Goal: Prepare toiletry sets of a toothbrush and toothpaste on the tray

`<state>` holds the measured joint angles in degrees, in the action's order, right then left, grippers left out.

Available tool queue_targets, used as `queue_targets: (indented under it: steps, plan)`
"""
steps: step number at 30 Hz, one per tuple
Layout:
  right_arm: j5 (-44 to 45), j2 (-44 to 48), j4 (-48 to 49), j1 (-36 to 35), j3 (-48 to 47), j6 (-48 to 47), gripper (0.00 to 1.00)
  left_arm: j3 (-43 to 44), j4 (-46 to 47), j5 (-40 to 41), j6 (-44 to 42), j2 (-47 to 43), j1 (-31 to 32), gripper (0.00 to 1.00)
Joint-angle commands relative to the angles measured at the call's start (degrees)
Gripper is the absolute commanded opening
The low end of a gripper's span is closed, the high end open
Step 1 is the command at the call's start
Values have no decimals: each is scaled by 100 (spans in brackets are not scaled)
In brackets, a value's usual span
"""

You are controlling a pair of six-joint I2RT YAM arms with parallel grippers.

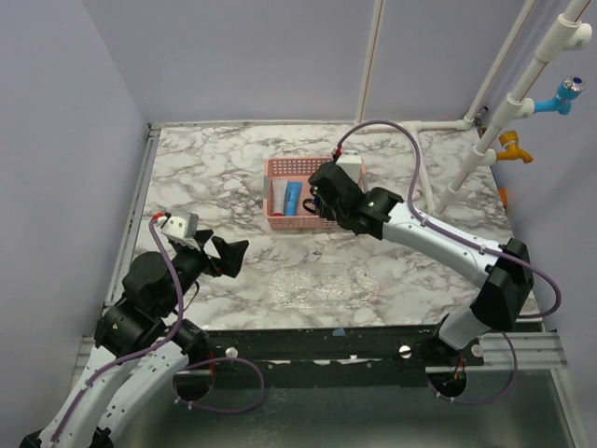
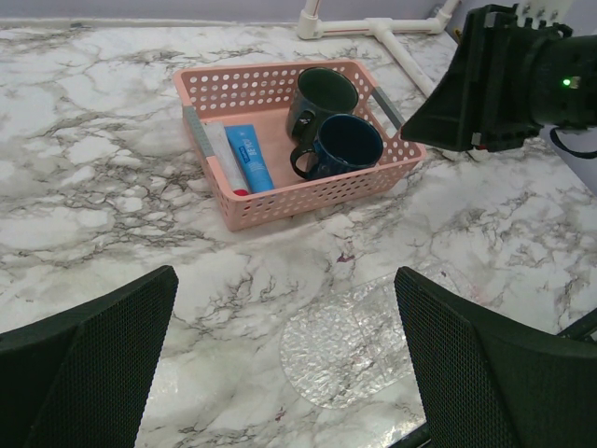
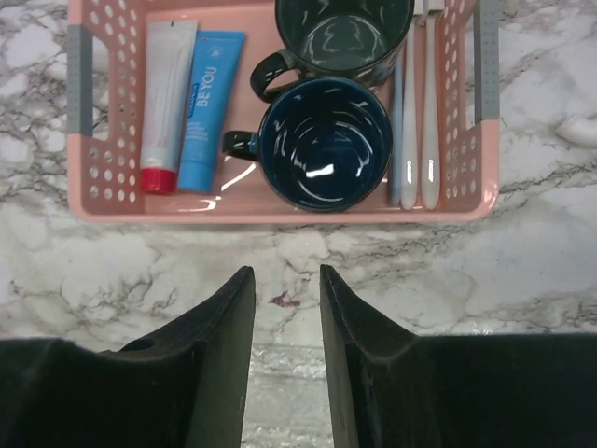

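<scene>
The pink lattice basket holds a navy mug, a dark green mug behind it, a blue tube, a white red-capped tube, and, along its right wall, the light-blue toothbrush beside white toothbrushes. The clear tray lies bare on the marble in front of the basket. My right gripper hovers just in front of the basket's near wall, jaws narrowly open and empty. My left gripper is wide open and empty, left of the tray.
White pipes with blue and orange taps stand at the back right. A low rail edges the table's left side. The right arm shows in the left wrist view, beside the basket.
</scene>
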<state>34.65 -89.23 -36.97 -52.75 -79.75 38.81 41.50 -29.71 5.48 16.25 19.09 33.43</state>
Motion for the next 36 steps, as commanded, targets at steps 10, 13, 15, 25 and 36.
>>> queue_targets:
  steps: [10, 13, 15, 25, 36]
  plan:
    - [-920, -1242, 518, 664, -616, -381, 38, 25, -73, -47, -8, -33, -25, 99]
    - [-1041, -1445, 533, 754, -732, -352, 38, 26, -78, -81, -8, -27, -26, 99]
    - [-1042, -1571, 538, 790, -803, -346, 38, 34, -77, -108, -8, -20, -21, 99]
    - [-865, -1958, 586, 1030, -1082, 297, 39, 43, -78, -152, -7, -97, -21, 99]
    - [-1000, -2196, 665, 1048, -1213, 355, 40, 43, -71, -212, 8, -135, -23, 99]
